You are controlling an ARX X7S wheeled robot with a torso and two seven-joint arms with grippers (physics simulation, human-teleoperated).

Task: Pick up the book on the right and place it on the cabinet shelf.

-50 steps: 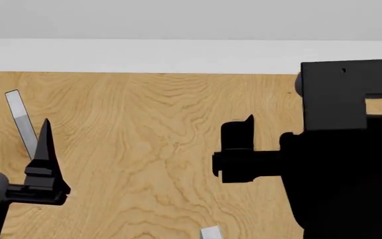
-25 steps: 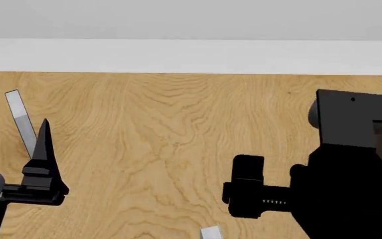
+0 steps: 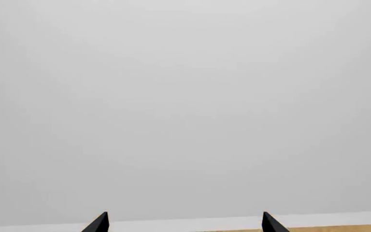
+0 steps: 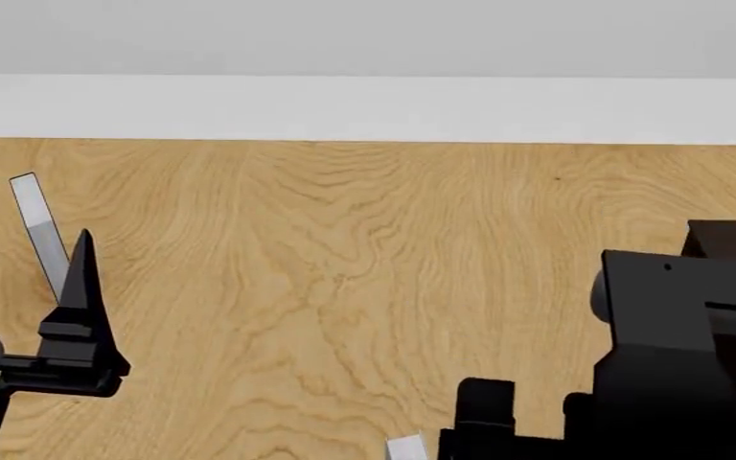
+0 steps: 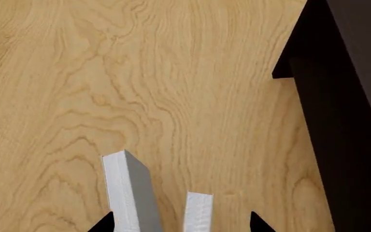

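Note:
In the right wrist view two pale books stand on the wooden floor. A slim pale book [image 5: 198,212] is the right one; I see no dots on it. A thicker grey book [image 5: 131,193] stands just left of it. My right gripper [image 5: 180,223] is open, its tips spread either side of both books and touching neither. In the head view it [image 4: 483,422] sits low at the bottom edge, beside a pale book top [image 4: 405,448]. The very dark cabinet [image 5: 347,106] stands to the right and also shows in the head view [image 4: 732,240]. My left gripper [image 4: 83,278] is open and empty.
Another slim, tall pale grey book [image 4: 35,230] stands tilted at the far left, just behind my left gripper. A white wall base [image 4: 368,110] runs along the back. The left wrist view shows a blank wall [image 3: 185,106], the two fingertips and a strip of the white base and wooden floor at the bottom.
My right arm has dropped lower and nearer in the head view, uncovering the dark cabinet at the right. The left arm has barely moved.

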